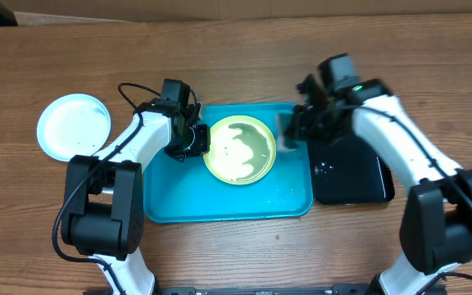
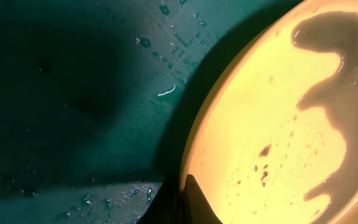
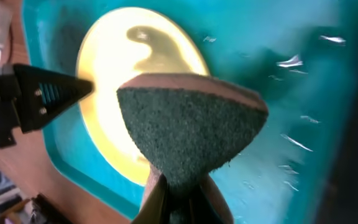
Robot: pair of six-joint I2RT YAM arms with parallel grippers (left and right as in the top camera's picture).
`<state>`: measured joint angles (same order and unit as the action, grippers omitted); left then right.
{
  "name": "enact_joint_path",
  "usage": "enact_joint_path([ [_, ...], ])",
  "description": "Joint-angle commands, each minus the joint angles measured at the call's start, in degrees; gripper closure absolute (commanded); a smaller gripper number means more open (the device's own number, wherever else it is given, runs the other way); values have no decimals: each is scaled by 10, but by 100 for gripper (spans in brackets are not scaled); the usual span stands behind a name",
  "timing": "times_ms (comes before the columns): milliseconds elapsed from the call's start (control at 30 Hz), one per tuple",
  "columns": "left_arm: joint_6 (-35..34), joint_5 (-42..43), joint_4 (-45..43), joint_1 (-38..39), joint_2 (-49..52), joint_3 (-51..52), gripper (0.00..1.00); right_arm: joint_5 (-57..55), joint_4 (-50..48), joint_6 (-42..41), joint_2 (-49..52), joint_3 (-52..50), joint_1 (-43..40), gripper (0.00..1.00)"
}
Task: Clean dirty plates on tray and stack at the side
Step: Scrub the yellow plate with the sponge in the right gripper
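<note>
A yellow-green plate (image 1: 238, 148) with a dark greenish smear lies on the turquoise tray (image 1: 170, 197). My left gripper (image 1: 201, 141) is shut on the plate's left rim; in the left wrist view its fingers (image 2: 194, 202) pinch the edge of the plate (image 2: 272, 124). My right gripper (image 1: 289, 131) hovers above the tray's right side, shut on a dark green sponge (image 3: 188, 130) with a brown backing. In the right wrist view the sponge hangs above the tray (image 3: 303, 124), beside the plate (image 3: 117, 62). A pale plate (image 1: 74, 124) rests on the table to the left.
A black glossy tray (image 1: 351, 172) sits against the turquoise tray's right edge, under my right arm. Water droplets speckle the tray floor (image 2: 173, 46). Bare wooden table (image 1: 244, 246) surrounds both trays.
</note>
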<state>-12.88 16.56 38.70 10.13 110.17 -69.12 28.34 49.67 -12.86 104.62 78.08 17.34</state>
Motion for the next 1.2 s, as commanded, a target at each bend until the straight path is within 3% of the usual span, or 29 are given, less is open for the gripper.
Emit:
enact_joint_path([
  [0,7,9,0,4,6,3,96,14,-57,-66,-3,-36,47,96],
  [267,7,9,0,4,6,3,96,-7,-257,-100,5,-103,157,96],
  [500,7,10,0,4,6,3,96,-87,-269,-99,21,-104,190,96],
  [1167,7,10,0,4,6,3,96,-92,-355,-99,76,-108,197,96],
])
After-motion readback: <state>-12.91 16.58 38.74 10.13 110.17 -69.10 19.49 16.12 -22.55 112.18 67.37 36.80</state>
